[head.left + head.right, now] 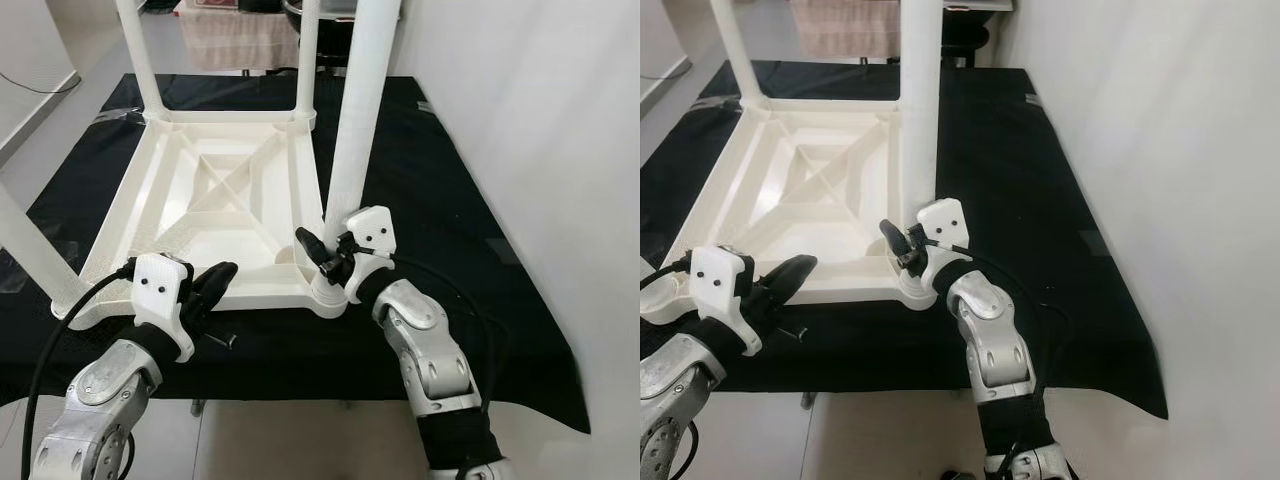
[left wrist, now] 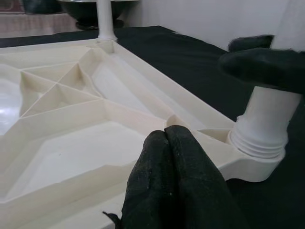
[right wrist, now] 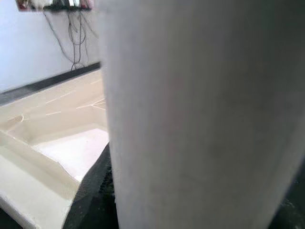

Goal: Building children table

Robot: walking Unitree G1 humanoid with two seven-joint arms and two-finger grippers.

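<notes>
surface: a low surface (image 1: 480,170) draped in black cloth, with a white wall along the robot's right and pale floor at the near edge.
table top: a white plastic table top (image 1: 215,205) lies upside down on the cloth, its ribbed underside facing up, just ahead of both end effectors.
legs: four white legs stand up from its corners; the near right leg (image 1: 355,110) rises right at the right end effector, the two far legs (image 1: 308,60) stand well beyond it, and the near left leg (image 1: 25,245) leans off to the left of the left end effector.
right arm: bent at the elbow, forearm reaching up and forward from the near edge of the surface.
right end effector (image 1: 322,256): at the base of the near right leg, one black finger on each side of it, grasping the leg just above its threaded collar in the corner socket.
left arm: stretched forward, low over the near edge.
left end effector (image 2: 167,157): fingers clenched together with nothing between them, tips resting at the near rim of the table top, to the left of the right end effector.
small item: a tiny dark piece (image 1: 230,340) sticking out from the left end effector; too small to tell what it is.
</notes>
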